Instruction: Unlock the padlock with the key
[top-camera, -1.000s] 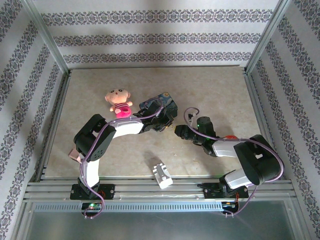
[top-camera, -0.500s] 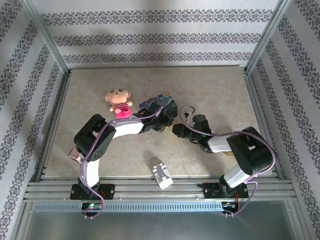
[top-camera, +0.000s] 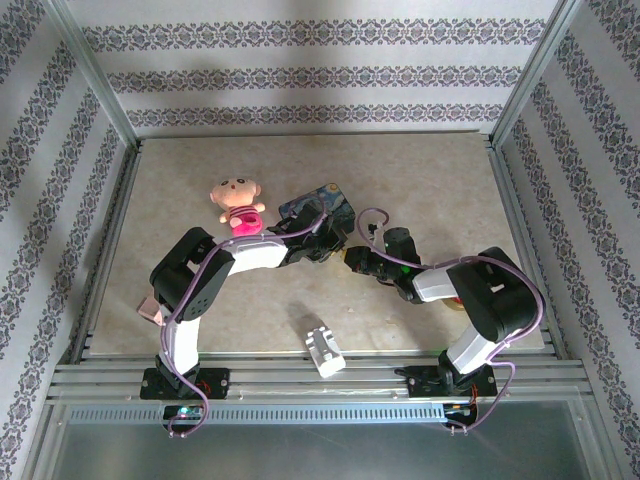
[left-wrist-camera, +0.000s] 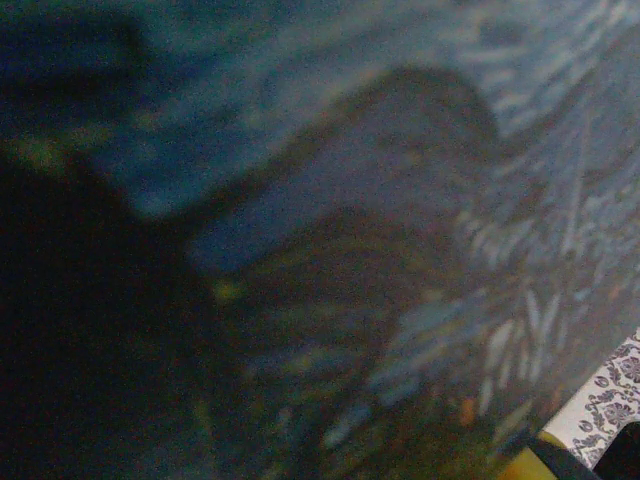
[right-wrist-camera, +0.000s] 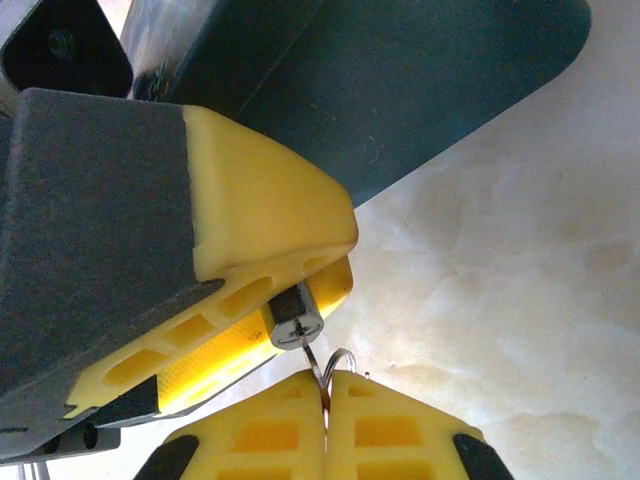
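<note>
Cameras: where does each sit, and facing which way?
Top external: above, behind the bases, looking down on the table; both arms show.
Left wrist: against the blue tin, blurred.
Right wrist: looks past the right end effector, shut on the key, at the padlock in the left end effector.
Shared: top, left wrist see blue tin.

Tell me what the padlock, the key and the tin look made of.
The padlock: dull grey metal, bright glint at its edge. The key: thin bare silvery metal, likely steel. The tin: probably painted sheet metal, smooth dark blue with a soft sheen.
</note>
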